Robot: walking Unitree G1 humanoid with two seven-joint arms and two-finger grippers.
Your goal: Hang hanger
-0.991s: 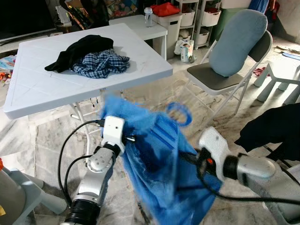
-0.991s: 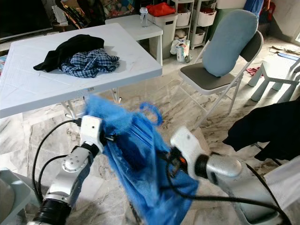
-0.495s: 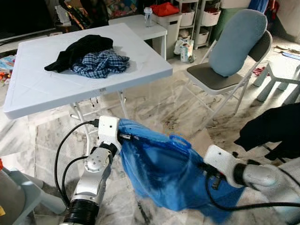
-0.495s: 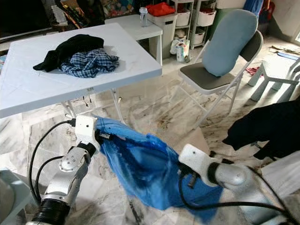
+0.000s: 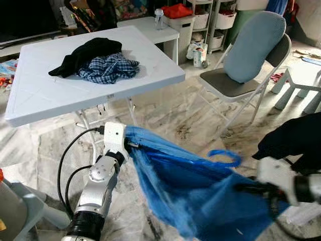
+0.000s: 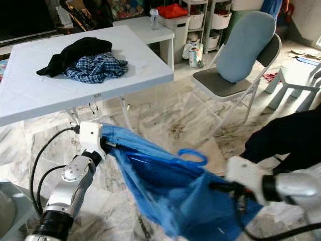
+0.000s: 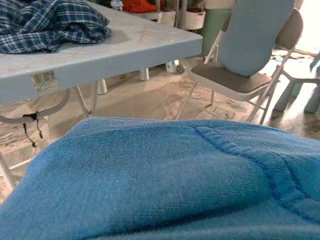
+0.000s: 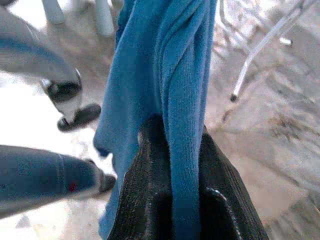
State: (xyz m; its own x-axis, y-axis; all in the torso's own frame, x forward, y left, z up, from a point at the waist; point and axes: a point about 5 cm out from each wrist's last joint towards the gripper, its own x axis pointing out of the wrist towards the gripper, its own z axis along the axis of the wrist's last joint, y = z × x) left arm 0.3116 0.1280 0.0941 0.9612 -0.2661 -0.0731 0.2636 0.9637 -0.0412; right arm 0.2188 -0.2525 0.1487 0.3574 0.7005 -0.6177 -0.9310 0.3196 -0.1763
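**Garment pulled out wide between both arms; hanger not yet hung**

Finding: the blue knitted garment (image 5: pixel 200 186) now spans low above the marble floor (image 5: pixel 165 110), stretched between the two arms. A second ago it was bunched upright with the arms close together; since then the right arm has swung outward and down, and the cloth has drawn into a long sagging sheet.

Left gripper (image 5: pixel 131 145): at the garment's upper edge, just below the white folding table (image 5: pixel 60 95). Its fingers are buried in the cloth, so their opening cannot be told; the left wrist view shows blue knit lying across them.

Right gripper (image 8: pixel 180 165): its black fingers are closed on a fold of the blue knit, seen plainly in the right wrist view.

Task item: a blue plastic hanger hook (image 5: pixel 224 158) pokes up from the garment's top edge, between the arms. The rest of the hanger is partly hidden inside the cloth.

Assessment: the hook is exposed, which favours hanging. No rail can be made out. The grey folding chair (image 5: pixel 241 80) stands near on the right.
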